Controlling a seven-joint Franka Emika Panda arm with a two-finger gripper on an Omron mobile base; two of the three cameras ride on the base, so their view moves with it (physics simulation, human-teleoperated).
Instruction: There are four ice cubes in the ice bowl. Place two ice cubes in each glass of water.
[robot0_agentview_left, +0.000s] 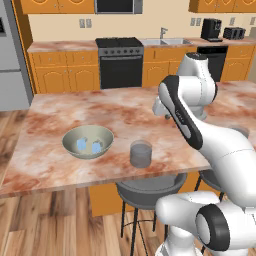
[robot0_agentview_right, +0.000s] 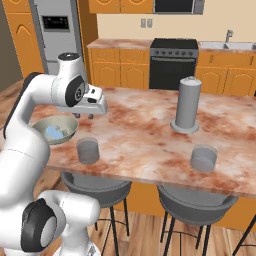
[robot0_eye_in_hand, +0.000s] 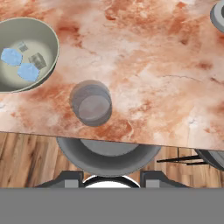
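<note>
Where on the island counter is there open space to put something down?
Bare marble lies between the near glass and far glass, and behind them up to the tall grey cylinder. It is tighter at the left, where the ice bowl sits beside the near glass.

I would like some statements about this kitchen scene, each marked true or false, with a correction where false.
1. The ice cubes lie in the ice bowl. True.
2. The end effector holds an ice cube. False: it hangs above the counter with nothing seen between its fingers.
3. The near glass stands beside the bowl. True.
4. The tall grey cylinder lies on its side. False: it stands upright.
5. The far glass is inside the bowl. False: it stands apart, near the cylinder.
</note>
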